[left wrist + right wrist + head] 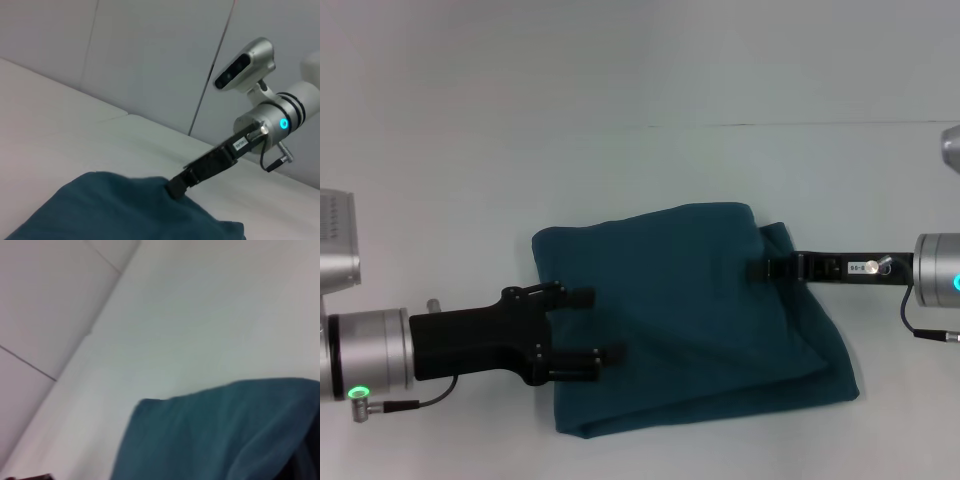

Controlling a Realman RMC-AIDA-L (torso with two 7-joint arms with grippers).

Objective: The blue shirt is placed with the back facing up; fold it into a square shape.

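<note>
The blue shirt [690, 310] lies folded into a rough rectangle at the middle of the white table, plain side up. My left gripper [601, 325] is open over the shirt's left part, with nothing between its fingers. My right gripper [757, 268] reaches in from the right, turned edge-on, and is closing on the right edge of the shirt's upper layer. The left wrist view shows the right gripper [176, 188] with its tip closing on the cloth [115, 210] where it rises a little. The right wrist view shows only the shirt [220, 435] on the table.
The white table [640, 170] stretches on all sides of the shirt, with a seam line [800, 124] across its far part. A pale wall [150, 50] stands behind it. The right arm's wrist camera [245, 65] sits above its gripper.
</note>
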